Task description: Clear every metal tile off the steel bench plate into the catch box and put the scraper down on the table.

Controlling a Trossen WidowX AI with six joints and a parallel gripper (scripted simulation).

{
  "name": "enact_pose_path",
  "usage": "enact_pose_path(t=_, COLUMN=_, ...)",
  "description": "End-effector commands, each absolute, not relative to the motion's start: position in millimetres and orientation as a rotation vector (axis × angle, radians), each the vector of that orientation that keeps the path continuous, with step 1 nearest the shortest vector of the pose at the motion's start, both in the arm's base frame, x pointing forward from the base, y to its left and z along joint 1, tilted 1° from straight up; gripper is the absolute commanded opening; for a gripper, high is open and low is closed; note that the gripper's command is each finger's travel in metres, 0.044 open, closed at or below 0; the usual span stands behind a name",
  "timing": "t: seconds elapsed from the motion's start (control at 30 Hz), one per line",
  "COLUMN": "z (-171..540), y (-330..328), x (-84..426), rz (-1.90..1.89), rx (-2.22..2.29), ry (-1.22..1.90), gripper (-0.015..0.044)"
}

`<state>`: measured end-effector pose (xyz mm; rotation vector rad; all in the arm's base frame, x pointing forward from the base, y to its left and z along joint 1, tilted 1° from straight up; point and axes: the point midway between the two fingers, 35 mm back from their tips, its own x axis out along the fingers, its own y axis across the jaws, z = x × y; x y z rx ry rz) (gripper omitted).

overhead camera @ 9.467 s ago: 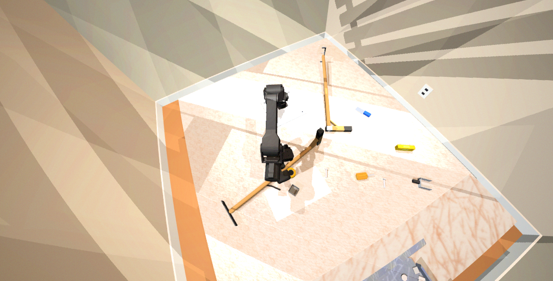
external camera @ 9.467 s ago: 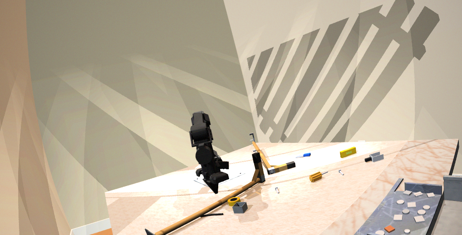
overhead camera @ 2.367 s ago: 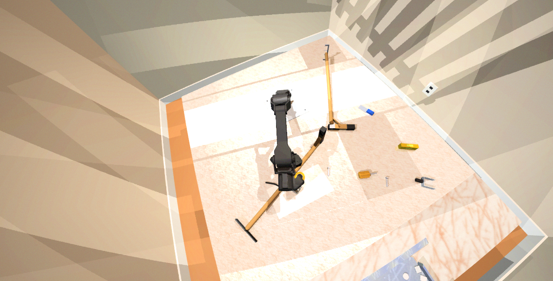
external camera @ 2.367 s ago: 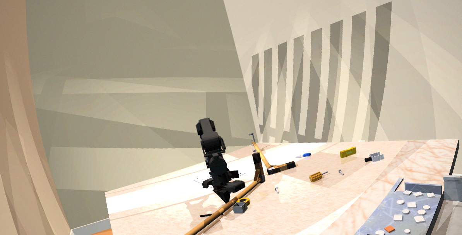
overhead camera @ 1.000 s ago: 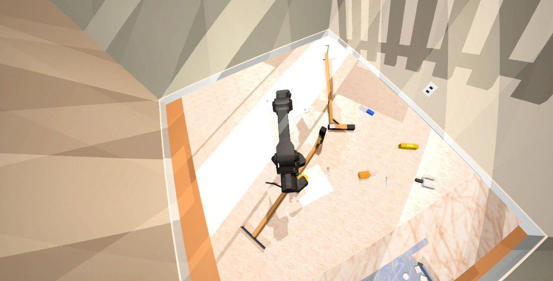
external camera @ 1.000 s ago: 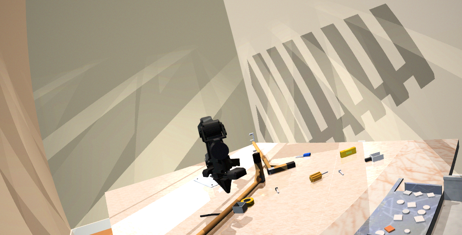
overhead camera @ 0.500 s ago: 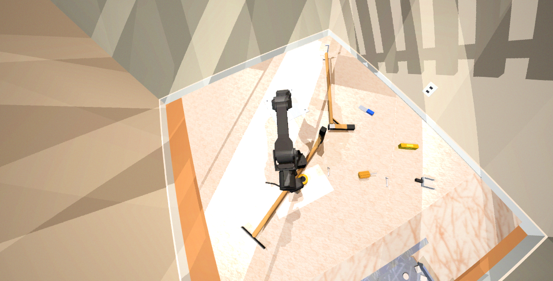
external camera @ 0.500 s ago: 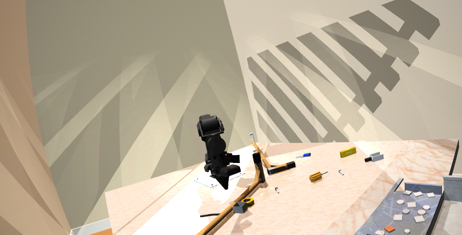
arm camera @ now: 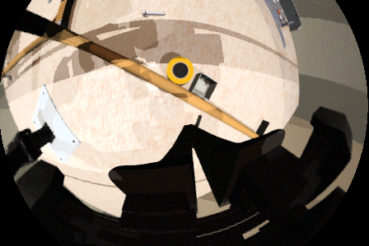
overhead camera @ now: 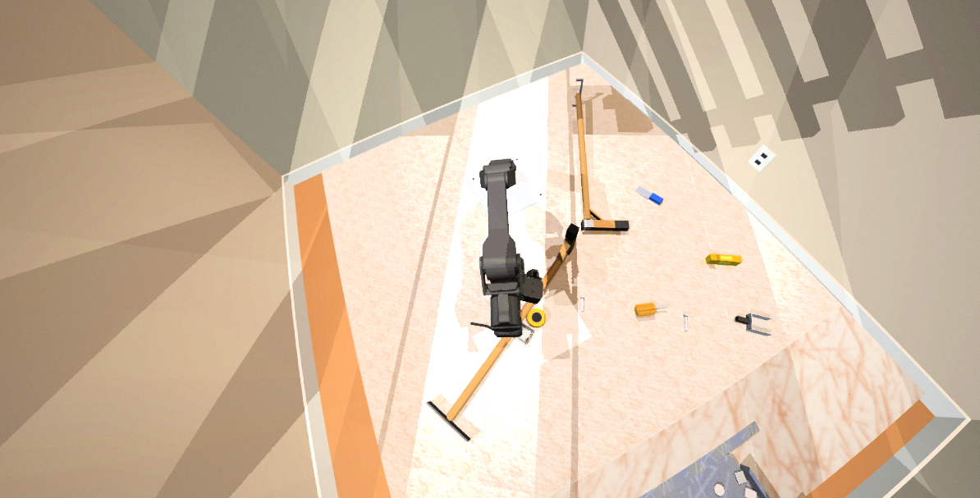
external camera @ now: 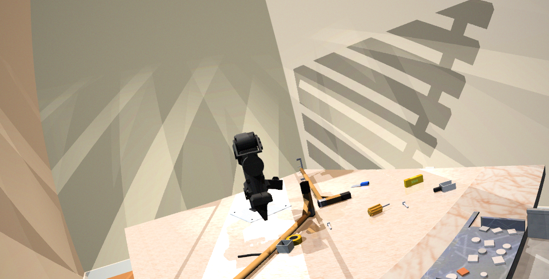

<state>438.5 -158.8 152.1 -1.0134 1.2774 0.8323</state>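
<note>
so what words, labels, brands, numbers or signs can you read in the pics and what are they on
No text can be read for certain in any of the three views.
Yellow block: faint marks on its lighter patch, too small and blurred to read.
White wall plate: two dark slots, no lettering that I can make out.
</note>
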Motion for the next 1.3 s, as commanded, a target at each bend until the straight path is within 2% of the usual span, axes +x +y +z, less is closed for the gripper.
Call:
enact_pose_path(t=0.0, z=158, y=-159, x=436, rz=0.761, rx=-0.948, ry=1.292, gripper=0.0)
enact_pose_path(t=1.27, z=197, y=-165, x=416, rz=0.038, rx=-0.178, ry=1.36, gripper=0.0)
